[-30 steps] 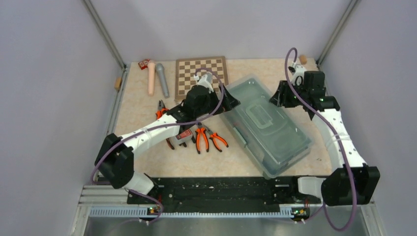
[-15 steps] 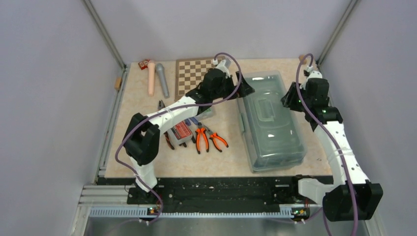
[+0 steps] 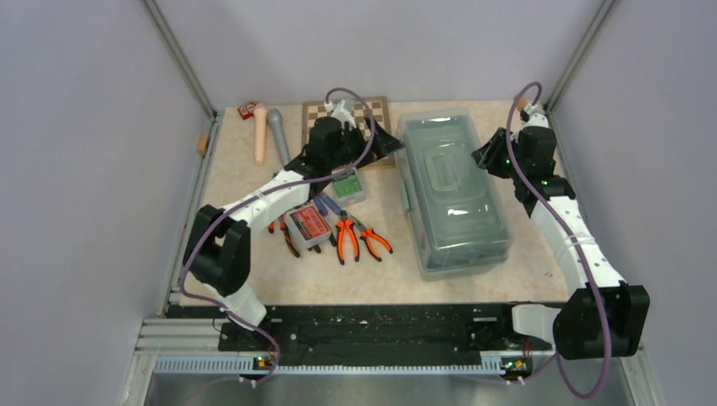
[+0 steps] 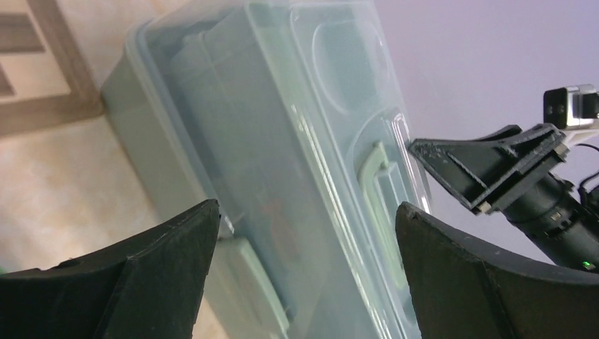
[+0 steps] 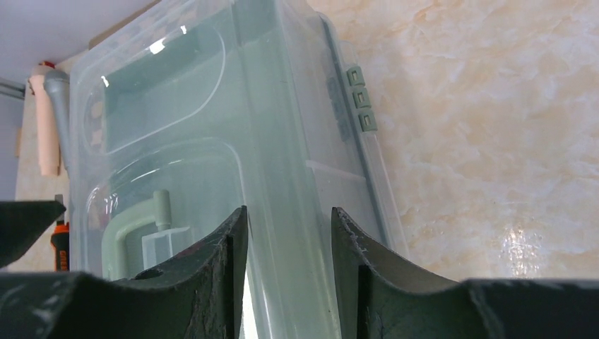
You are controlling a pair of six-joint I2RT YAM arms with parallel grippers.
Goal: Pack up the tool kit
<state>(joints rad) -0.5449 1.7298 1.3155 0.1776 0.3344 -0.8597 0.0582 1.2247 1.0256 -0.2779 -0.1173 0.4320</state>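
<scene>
- Toolbox (image 3: 452, 203) stands on the right half of the table (image 3: 245, 194), lengthwise from near to far. Its translucent lid (image 5: 169, 106) is down and the handle (image 5: 134, 226) lies on top.
- The left gripper (image 3: 389, 142) is just beside the box's far left corner, at the right edge of the chessboard (image 3: 317, 114). Its fingers (image 4: 155, 275) are spread wide and hold nothing; the side of the box shows between them.
- The right gripper (image 3: 484, 161) is just beside the far right side of the box. Its fingers (image 5: 205, 275) stand a narrow gap apart, and the lid shows through the gap. Whether the tips touch the plastic I cannot tell.
- Loose on the table left of the toolbox lie the orange-handled pliers (image 3: 351, 238), the red-labelled box (image 3: 309, 227) and the green-labelled box (image 3: 347, 184). Blue screwdrivers (image 3: 325, 205) lie between the two boxes.
- A pink cylinder (image 3: 259, 135) and a grey cylinder (image 3: 279, 139) lie side by side at the far left.
</scene>
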